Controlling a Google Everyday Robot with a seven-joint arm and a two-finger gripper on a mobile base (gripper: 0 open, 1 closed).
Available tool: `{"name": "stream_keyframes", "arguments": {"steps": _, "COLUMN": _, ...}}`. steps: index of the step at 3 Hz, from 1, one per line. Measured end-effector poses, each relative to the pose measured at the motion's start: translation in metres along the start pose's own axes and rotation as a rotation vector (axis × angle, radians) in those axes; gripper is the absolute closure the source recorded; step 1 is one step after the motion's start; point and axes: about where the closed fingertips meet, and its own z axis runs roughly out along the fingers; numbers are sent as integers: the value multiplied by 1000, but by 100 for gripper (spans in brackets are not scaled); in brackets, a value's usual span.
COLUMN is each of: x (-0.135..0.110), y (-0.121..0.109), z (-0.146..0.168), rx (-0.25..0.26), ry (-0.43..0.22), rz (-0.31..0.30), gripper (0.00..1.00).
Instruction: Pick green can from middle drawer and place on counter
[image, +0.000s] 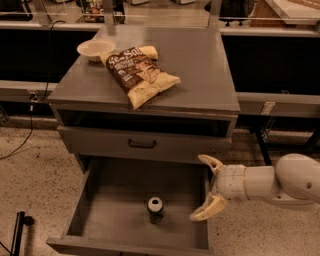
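Observation:
The green can (155, 209) stands upright on the floor of the open middle drawer (100, 220), near the middle toward the front; its silver lid faces up. My gripper (204, 188) is open, its pale fingers (210, 162) spread wide, over the drawer's right wall. It is to the right of the can, apart from it and empty. The counter (200, 65) is the grey cabinet top above the drawers.
A brown and yellow chip bag (137, 73) and a white bowl (95, 49) lie on the counter's left half. A shut drawer front with a dark handle (142, 144) sits above the open drawer. A black stand (17, 227) is at the lower left on the speckled floor.

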Motion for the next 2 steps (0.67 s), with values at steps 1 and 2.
{"name": "stream_keyframes", "arguments": {"steps": 1, "x": 28, "y": 26, "z": 62, "rx": 6, "ry": -109, "rz": -67, "gripper": 0}}
{"name": "stream_keyframes", "arguments": {"steps": 2, "x": 29, "y": 25, "z": 62, "rx": 3, "ry": -107, "rz": -70, "gripper": 0}}
